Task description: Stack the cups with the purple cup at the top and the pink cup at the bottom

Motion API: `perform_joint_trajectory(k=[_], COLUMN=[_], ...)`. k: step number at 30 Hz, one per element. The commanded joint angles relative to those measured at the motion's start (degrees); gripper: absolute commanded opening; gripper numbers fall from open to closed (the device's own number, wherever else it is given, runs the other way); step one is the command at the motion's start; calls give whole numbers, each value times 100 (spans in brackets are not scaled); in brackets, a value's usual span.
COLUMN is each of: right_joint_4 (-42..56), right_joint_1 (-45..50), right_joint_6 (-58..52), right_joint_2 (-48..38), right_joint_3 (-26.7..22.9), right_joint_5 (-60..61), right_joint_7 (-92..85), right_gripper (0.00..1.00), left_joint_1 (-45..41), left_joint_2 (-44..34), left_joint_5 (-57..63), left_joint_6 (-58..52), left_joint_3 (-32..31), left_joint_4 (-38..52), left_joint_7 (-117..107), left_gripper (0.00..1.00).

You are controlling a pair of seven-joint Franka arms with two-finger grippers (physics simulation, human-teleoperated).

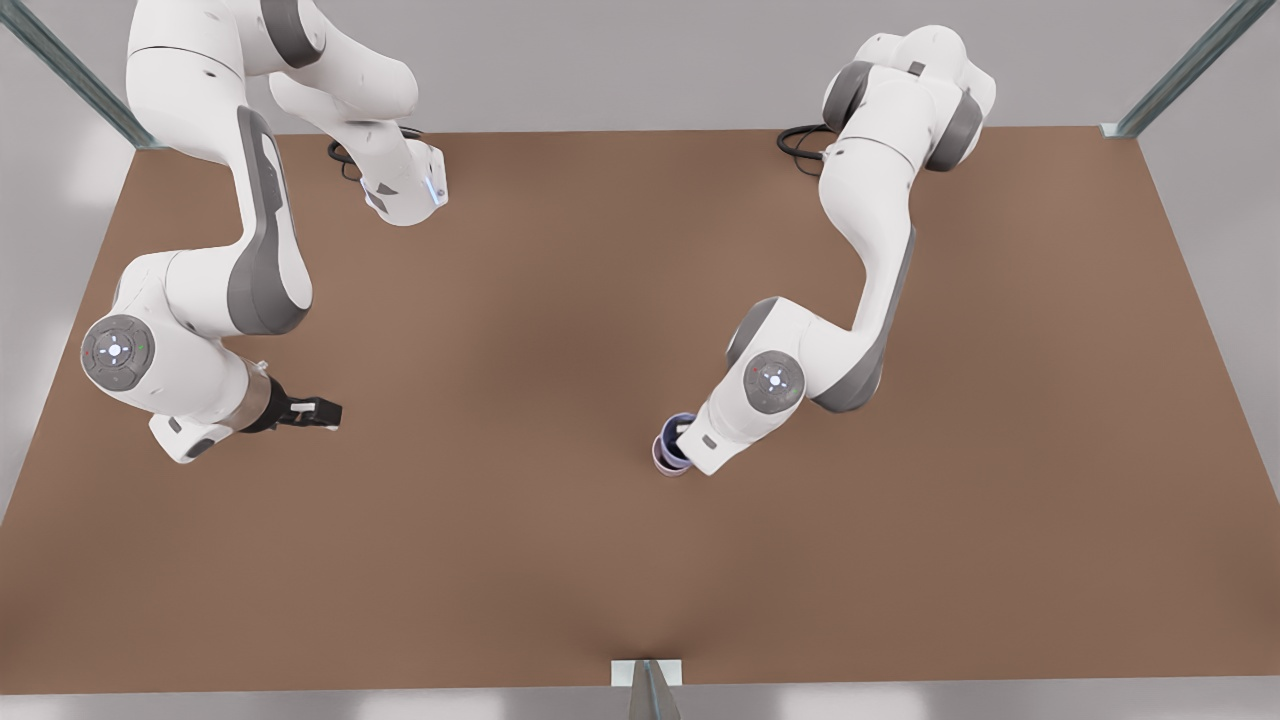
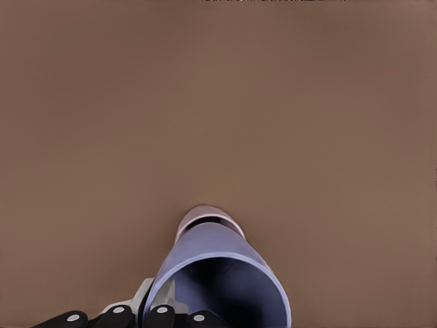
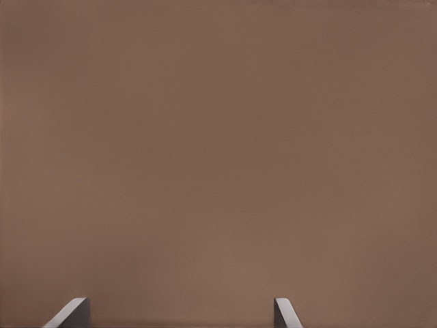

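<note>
Left gripper (image 1: 682,445) clamped on periwinkle purple cup (image 2: 222,273), held just above mauve pink cup (image 2: 205,217), right gripper (image 1: 318,412) spread apart, waiting.

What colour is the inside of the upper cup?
Dark blue-purple, seen best in the left wrist view: periwinkle tapered cup.

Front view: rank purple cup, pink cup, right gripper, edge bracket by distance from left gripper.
1. purple cup, in left gripper's jaws.
2. pink cup, just under it.
3. bracket, front view's bottom edge.
4. right gripper, front view's left, waiting.
</note>
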Motion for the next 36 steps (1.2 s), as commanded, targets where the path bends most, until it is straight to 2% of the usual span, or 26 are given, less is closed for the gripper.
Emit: perform_joint_trajectory(k=[1,25,26,28,29,36], right_joint_4=[-6,-6,-15,-15,-24,-24], right_joint_1=[0,-62,-62,-62,-62,-70], right_joint_6=[-3,-21,-47,-47,-56,-65], right_joint_2=[-7,37,37,37,37,37], right_joint_3=[1,-8,-8,-16,-16,-34], right_joint_5=[8,34,34,34,34,34], right_joint_7=[-639,-665,-665,-665,-665,-683], right_gripper=[100,100,100,100,100,100], left_joint_1=[-22,-101,-101,-101,-101,-39], left_joint_2=[-5,153,153,153,153,83], left_joint_5=[-79,-70,-70,-61,-61,-53], left_joint_6=[195,265,274,274,274,160], left_joint_3=[0,0,0,0,0,-35], left_joint_4=[-1,-414,-414,-414,-414,-397], left_joint_7=[-1159,-1071,-1062,-1053,-1053,-1036], left_gripper=[21,23,51,93,99,99])
